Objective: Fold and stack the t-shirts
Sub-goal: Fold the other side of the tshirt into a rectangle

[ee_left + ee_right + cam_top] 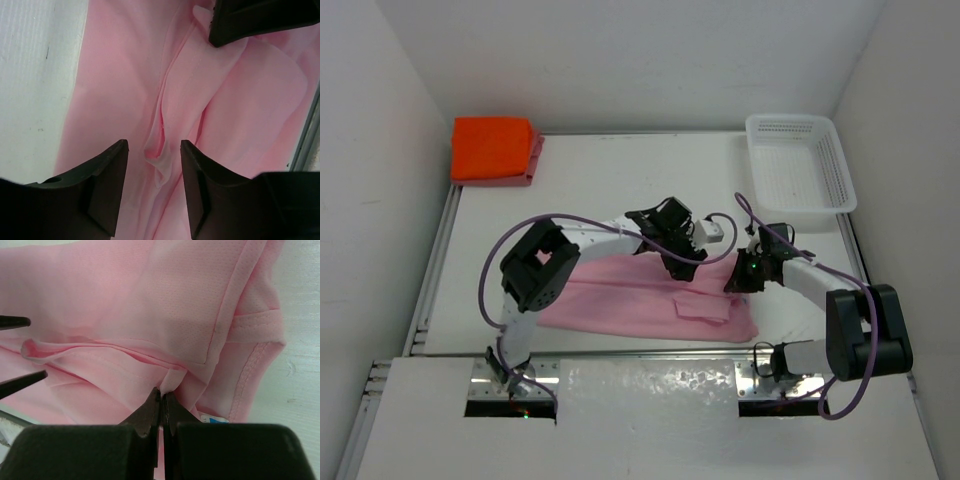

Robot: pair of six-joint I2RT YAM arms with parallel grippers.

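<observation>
**Two tools working on the light pink t-shirt**

The light pink t-shirt (640, 300) is lying rumpled and partly folded along the near edge of the white tabletop (600, 180), between the two arms. The right tool (161, 392) is pinching a small ridge of this shirt's cloth between its closed tips, just beside a hemmed sleeve at the shirt's right end. The left tool (152, 145) is hanging over the middle of the same shirt with its jaws standing apart; a raised crease of pink cloth is running between the two fingers (107, 175), and neither finger appears to be pressing on it. At the far left corner, the orange t-shirt (492, 147) is sitting folded on top of the rose-red t-shirt (510, 182). A white perforated basket (790, 121) is standing at the far right corner, well apart from all three shirts
</observation>
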